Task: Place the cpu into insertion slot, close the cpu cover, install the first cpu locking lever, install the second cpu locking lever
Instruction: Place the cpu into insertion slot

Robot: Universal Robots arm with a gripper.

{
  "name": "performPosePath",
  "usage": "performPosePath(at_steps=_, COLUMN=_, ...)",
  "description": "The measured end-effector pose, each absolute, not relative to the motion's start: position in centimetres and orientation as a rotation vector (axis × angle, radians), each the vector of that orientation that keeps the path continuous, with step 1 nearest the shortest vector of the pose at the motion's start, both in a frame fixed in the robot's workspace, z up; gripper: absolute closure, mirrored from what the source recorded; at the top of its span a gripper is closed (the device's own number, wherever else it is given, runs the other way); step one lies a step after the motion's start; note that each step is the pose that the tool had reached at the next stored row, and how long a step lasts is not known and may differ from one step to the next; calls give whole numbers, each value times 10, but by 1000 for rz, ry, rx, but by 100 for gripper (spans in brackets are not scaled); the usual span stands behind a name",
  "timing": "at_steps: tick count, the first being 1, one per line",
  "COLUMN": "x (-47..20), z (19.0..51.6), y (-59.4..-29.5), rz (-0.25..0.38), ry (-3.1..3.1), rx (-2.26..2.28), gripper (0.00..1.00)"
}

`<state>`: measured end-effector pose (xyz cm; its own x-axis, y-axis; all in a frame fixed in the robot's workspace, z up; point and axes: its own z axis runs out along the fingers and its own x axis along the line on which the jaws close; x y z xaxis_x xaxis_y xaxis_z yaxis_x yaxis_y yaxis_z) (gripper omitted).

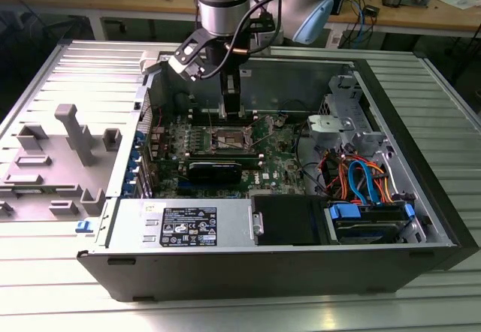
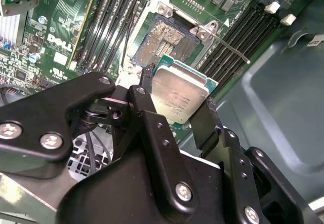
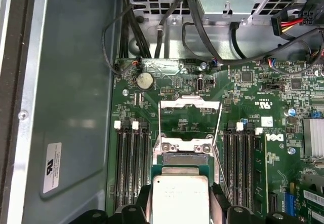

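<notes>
Two black fingers (image 2: 152,125) of the gripper (image 2: 178,89) pinch the cpu (image 3: 180,198) by opposite edges. In the exterior view it hangs at twelve o'clock of the insertion slot (image 2: 164,44) (cpu cover (image 3: 190,102) standing open). A level descent with corners matched should seat it cleanly.

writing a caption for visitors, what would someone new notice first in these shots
First comes the silver cpu, pinched at its edges by the black tool in the second wrist view, close by the uncovered insertion slot on the green board. In the exterior view, the arm reaches down into the open computer case, with orange and blue cables bunched toward the exterior view's right.
</notes>
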<state>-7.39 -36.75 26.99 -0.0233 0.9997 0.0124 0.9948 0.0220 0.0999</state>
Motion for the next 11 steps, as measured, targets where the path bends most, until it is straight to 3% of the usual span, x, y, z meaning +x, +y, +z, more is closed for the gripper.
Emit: performPosePath(at_steps=11, x=-74, z=257, y=-369, rz=124, ry=2201, rx=2151, gripper=45)
